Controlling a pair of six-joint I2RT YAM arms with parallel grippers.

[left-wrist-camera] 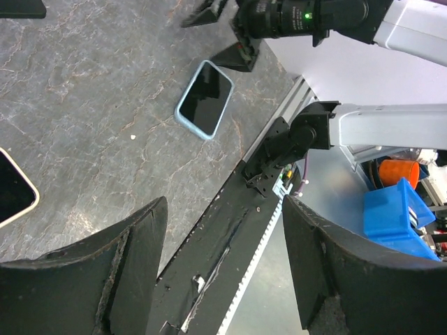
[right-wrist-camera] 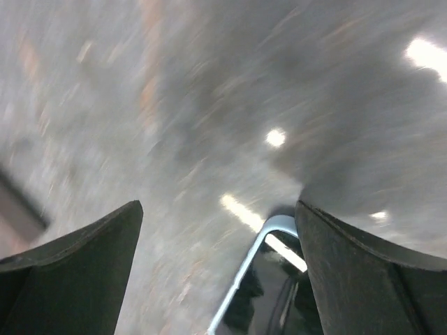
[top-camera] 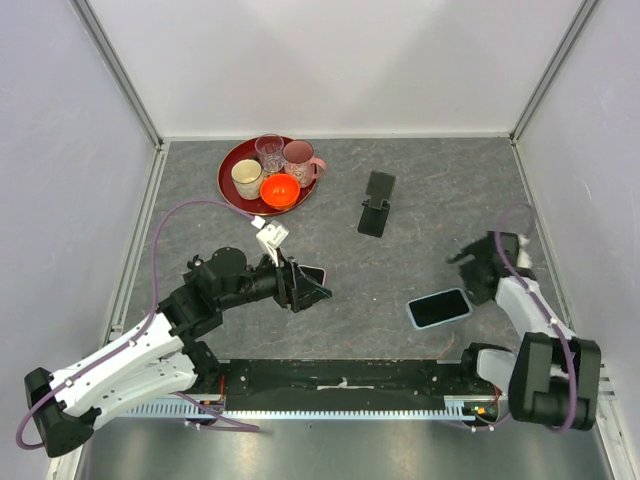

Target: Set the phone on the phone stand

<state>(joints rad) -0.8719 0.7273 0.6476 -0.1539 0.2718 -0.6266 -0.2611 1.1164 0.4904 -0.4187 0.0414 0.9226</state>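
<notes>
A phone in a light blue case (top-camera: 438, 307) lies flat on the table at the front right. It also shows in the left wrist view (left-wrist-camera: 204, 99) and its corner shows in the blurred right wrist view (right-wrist-camera: 272, 286). The black phone stand (top-camera: 376, 205) stands empty behind the middle. A second phone with a pale pink case (top-camera: 313, 273) lies by my left gripper (top-camera: 312, 290), and its corner shows in the left wrist view (left-wrist-camera: 10, 195). My left gripper (left-wrist-camera: 223, 279) is open and empty. My right gripper (top-camera: 468, 270) is open and empty, just above the blue phone's far end (right-wrist-camera: 220, 279).
A red tray (top-camera: 232, 185) with cups and an orange bowl (top-camera: 280, 190) sits at the back left. A black rail (top-camera: 340, 378) runs along the near edge between the arm bases. Walls close in the left, back and right sides.
</notes>
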